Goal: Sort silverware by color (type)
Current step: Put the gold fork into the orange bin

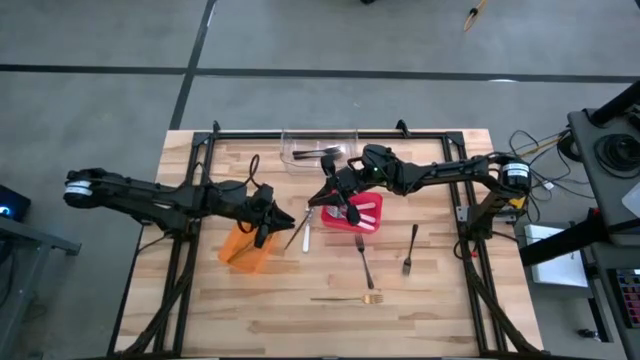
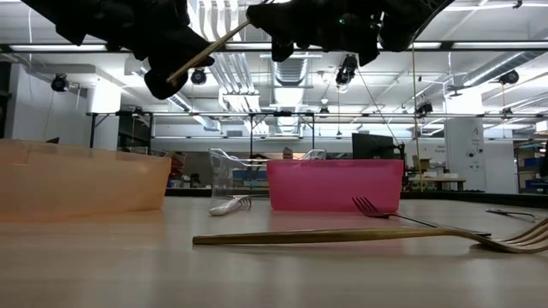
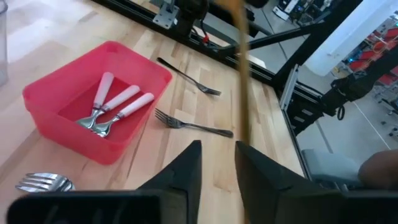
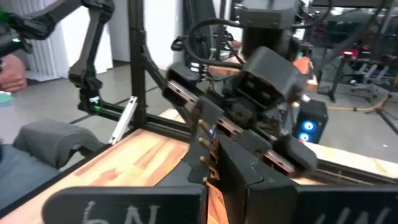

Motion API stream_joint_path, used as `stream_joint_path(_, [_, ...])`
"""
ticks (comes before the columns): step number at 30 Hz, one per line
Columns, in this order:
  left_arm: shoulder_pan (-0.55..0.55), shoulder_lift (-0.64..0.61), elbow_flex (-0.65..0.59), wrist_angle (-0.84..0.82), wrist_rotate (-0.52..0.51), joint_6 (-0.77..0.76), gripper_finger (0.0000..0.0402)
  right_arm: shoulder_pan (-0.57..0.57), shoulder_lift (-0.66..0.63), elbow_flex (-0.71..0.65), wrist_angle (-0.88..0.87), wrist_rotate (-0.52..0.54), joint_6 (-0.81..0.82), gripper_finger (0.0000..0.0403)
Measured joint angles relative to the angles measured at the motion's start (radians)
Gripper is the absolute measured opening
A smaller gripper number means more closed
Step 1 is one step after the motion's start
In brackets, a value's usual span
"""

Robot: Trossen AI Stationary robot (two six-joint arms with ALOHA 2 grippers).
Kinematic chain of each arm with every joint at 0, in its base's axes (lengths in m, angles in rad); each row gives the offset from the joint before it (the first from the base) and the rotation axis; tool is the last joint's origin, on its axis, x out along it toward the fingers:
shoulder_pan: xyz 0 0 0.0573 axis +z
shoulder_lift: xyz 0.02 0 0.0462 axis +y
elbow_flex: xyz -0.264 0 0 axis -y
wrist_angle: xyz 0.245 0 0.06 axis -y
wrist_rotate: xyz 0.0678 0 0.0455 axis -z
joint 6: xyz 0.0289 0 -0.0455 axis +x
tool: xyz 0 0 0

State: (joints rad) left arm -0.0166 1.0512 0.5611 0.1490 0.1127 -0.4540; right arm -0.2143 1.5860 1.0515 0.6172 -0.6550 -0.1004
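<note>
A thin gold utensil point(image 2: 210, 51) hangs in the air between my two grippers, high above the table and slanting. My right gripper point(image 1: 323, 197) is shut on its upper end. My left gripper point(image 3: 217, 171) is open around its lower end. There the utensil point(image 3: 242, 93) runs close along the inner edge of one finger point(image 3: 255, 177), with a gap to the other. On the table lie a gold fork point(image 1: 350, 298) and two dark forks point(image 1: 363, 260) point(image 1: 411, 250). White-handled silverware point(image 3: 118, 106) rests in the red bin point(image 3: 62, 134). My right gripper pinches the gold utensil near its upper end point(image 4: 206, 163) between its two fingers, coming roughly level from the table's right side. The utensil is lifted clear and slants down toward my left gripper. My left gripper: whether a finger still touches the utensil, I cannot tell.
An orange bin point(image 1: 245, 250) stands under my left gripper. A clear bin point(image 1: 320, 148) with dark utensils is at the far edge. One white-handled piece lies beside the red bin point(image 1: 372, 224). A black frame point(image 1: 470, 200) borders the table.
</note>
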Motion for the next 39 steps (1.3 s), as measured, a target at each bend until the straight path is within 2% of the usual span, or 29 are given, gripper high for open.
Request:
stream_joint_path(6, [0.032, -0.029, 0.001, -0.018, 0.000, 0.009, 0.0114, -0.017, -0.011, 0.004, -0.064, 0.072, 0.010, 0.0009])
stream_joint_path(12, [0.085, -0.099, 0.002, -0.045, -0.010, 0.063, 0.0127, -0.061, -0.037, 0.004, -0.179, 0.114, -0.015, 0.0009])
stream_joint_path(15, [0.092, -0.124, 0.028, -0.077, -0.111, 0.130, 0.0128, -0.064, -0.052, 0.003, -0.219, 0.225, -0.038, 0.0009])
stream_joint_path(19, [0.085, -0.121, 0.087, -0.124, -0.310, 0.261, 0.0128, -0.063, -0.060, 0.002, -0.252, 0.451, -0.049, 0.0009])
stream_joint_path(22, [0.084, -0.087, 0.119, -0.120, -0.401, 0.341, 0.0128, -0.065, -0.061, 0.002, -0.250, 0.534, -0.031, 0.0009])
stream_joint_path(24, [0.084, -0.051, 0.138, -0.121, -0.438, 0.373, 0.0128, -0.063, -0.061, 0.002, -0.237, 0.569, 0.001, 0.0009])
stream_joint_path(29, [0.084, 0.070, 0.173, -0.090, -0.510, 0.414, 0.0128, -0.064, -0.062, 0.002, -0.240, 0.731, 0.029, 0.0009])
stream_joint_path(39, [0.084, 0.304, 0.305, -0.039, -0.679, 0.479, 0.0128, -0.064, -0.060, 0.001, -0.246, 0.737, 0.011, 0.0009])
